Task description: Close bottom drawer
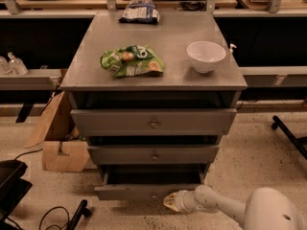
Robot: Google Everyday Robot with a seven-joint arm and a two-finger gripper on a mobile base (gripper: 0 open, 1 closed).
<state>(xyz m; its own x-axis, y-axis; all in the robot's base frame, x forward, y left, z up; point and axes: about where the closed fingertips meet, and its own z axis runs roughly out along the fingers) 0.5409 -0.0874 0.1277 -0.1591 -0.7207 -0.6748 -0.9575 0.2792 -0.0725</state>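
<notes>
A green snack bag (132,60) is lying left of centre on the cabinet top (177,30), a white bowl (206,55) is sitting near its right edge, and a blue-and-white packet (139,12) is resting at its far edge. A cardboard box (60,147) is standing on the floor below the left edge

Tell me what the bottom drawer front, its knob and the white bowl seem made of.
The bottom drawer has a matte grey front with no glare: painted metal or laminate, I cannot tell which. Its knob is small and brass-coloured, probably metal. The bowl is smooth and white; it looks ceramic, possibly plastic. The gripper sits low, just in front of the drawer's right half.
</notes>
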